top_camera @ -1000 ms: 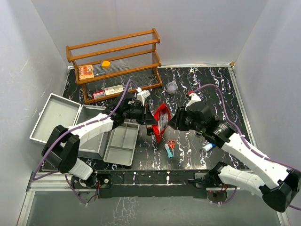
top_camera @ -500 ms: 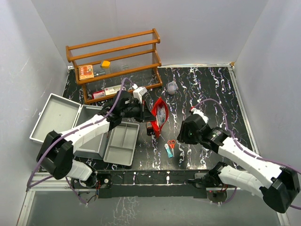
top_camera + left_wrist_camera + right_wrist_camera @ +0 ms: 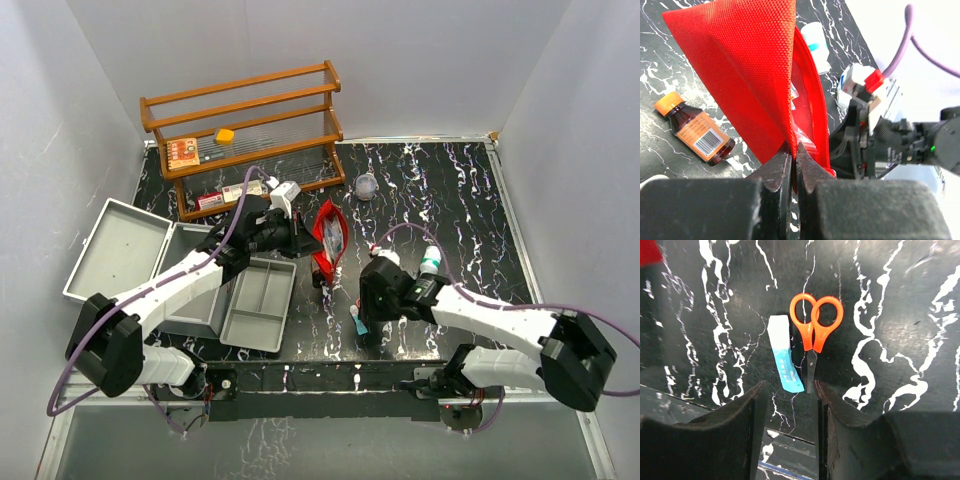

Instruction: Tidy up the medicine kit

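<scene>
The medicine kit (image 3: 115, 250) lies open at the left, a silver-grey case with its lid back. Its grey three-compartment tray (image 3: 258, 300) sits beside it. My left gripper (image 3: 303, 238) is shut on the edge of a red mesh pouch (image 3: 328, 235) and holds it upright above the table. In the left wrist view the jaws (image 3: 793, 150) pinch the pouch's (image 3: 750, 70) hem. My right gripper (image 3: 366, 322) is open and empty, low over orange scissors (image 3: 816, 322) and a blue-white tube (image 3: 784, 360). Its fingertips (image 3: 790, 390) straddle the scissors' blade tip and the tube's end.
A brown medicine bottle (image 3: 695, 132) lies on the table under the pouch. A white bottle with a teal band (image 3: 430, 262) lies right of centre. A brown wooden rack (image 3: 245, 125) with small boxes stands at the back. A small clear round object (image 3: 367, 185) lies near it.
My right arm has swung down and toward the table's front from beside the pouch to hover over the scissors and tube, uncovering the white bottle. My left gripper has drawn the pouch slightly back and left.
</scene>
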